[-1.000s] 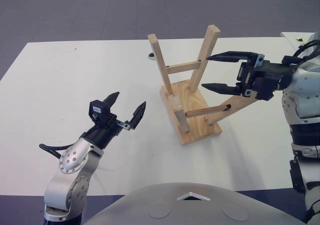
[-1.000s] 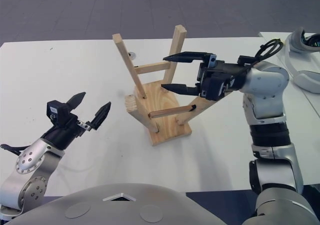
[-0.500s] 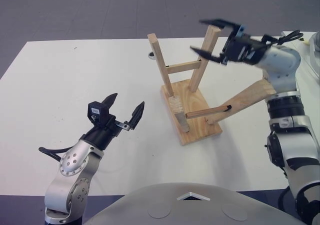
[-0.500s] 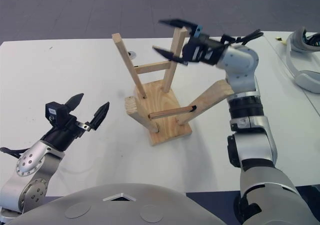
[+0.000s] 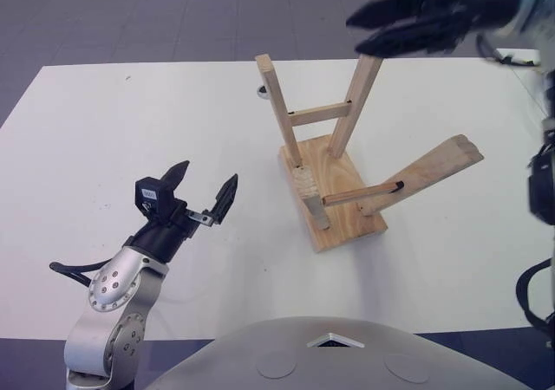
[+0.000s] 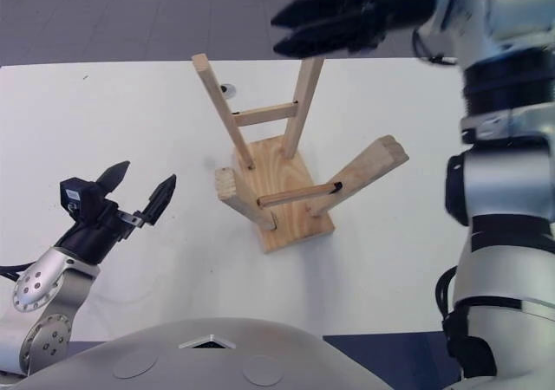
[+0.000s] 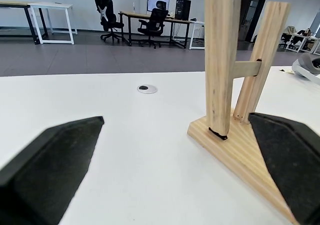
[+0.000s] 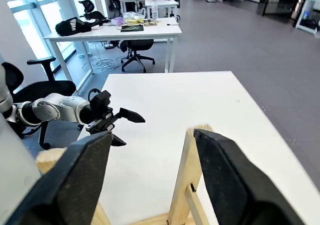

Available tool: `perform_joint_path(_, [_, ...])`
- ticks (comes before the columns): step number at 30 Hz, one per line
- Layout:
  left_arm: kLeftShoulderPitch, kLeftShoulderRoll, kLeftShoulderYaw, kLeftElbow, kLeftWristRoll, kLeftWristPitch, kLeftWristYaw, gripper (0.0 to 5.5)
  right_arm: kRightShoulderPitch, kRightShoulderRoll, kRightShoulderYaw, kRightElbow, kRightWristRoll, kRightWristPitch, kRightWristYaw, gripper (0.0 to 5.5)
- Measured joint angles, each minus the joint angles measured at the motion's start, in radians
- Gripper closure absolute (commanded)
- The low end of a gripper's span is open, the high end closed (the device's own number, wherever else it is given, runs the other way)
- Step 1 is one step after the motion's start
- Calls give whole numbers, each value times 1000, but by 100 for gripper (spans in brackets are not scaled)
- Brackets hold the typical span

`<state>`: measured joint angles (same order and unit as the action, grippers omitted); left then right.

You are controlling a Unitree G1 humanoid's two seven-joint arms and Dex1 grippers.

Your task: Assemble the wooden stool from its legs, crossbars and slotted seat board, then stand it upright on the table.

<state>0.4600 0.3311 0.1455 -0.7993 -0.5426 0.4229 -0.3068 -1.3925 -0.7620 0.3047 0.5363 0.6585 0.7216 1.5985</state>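
The stool stands upside down on the white table, its seat board [image 5: 335, 194] flat. Two legs [image 5: 279, 113] [image 5: 355, 102] stand up from it, joined by a crossbar [image 5: 321, 113]. A third leg [image 5: 308, 196] sits at the near corner. A fourth leg [image 5: 427, 172] leans out to the right, held by a thin crossbar [image 5: 357, 194]. My right gripper [image 5: 355, 33] hovers open above the far right leg's top [image 8: 187, 180]. My left gripper [image 5: 208, 173] is open low over the table, left of the stool, holding nothing.
A round cable grommet [image 5: 261, 95] sits in the table behind the stool. The table's left and near parts are bare white surface [image 5: 130, 121]. A white headset [image 7: 310, 65] lies at the far right edge. Office desks and chairs stand beyond the table.
My right gripper has risen from beside the far right leg and crossbar to above that leg's top, still open. The left gripper drifted slightly left. The stool has not moved.
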Motion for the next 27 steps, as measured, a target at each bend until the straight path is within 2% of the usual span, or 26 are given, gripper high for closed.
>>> perform_joint_path(1, [-5, 10, 7, -10, -6, 11, 2, 17, -98, -4, -21, 5, 62, 37, 9, 245])
perform_joint_path(3, [-8, 20, 17, -19, -16, 28, 4, 17, -156, -35, -12, -81, 209, 145, 12, 245])
perform_joint_path(5, [-12, 24, 20, -21, -25, 30, 3, 17, -126, -113, 115, -264, 292, 162, 13, 245])
perform_joint_path(7, [-28, 27, 23, -19, -35, 32, 1, 17, -57, -259, 380, -483, 327, 130, 15, 245])
perform_joint_path(11, [-48, 29, 22, -17, -36, 33, -2, 17, -34, -464, 819, -634, 242, -32, 17, 245])
perform_joint_path(13, [-51, 33, 16, -3, -36, 33, -8, 17, -84, -559, 1087, -678, 164, -172, 18, 245])
perform_joint_path(16, [-43, 35, 12, 12, -34, 31, -11, 17, -249, -606, 1358, -681, 156, -286, 19, 245])
perform_joint_path(18, [-41, 34, 5, 14, -33, 28, -11, 17, -343, -602, 1486, -664, 162, -359, 19, 245])
perform_joint_path(20, [-40, 32, -3, 18, -32, 24, -11, 17, -431, -563, 1585, -622, 171, -452, 18, 245])
perform_joint_path(22, [-39, 30, -6, 22, -28, 21, -11, 17, -481, -524, 1637, -580, 155, -577, 18, 245])
perform_joint_path(25, [-39, 27, -8, 32, -12, 7, -11, 17, -484, -463, 1640, -442, 4, -827, 18, 245])
perform_joint_path(27, [-39, 25, -12, 35, -4, 5, -11, 17, -417, -412, 1558, -310, -108, -963, 17, 245])
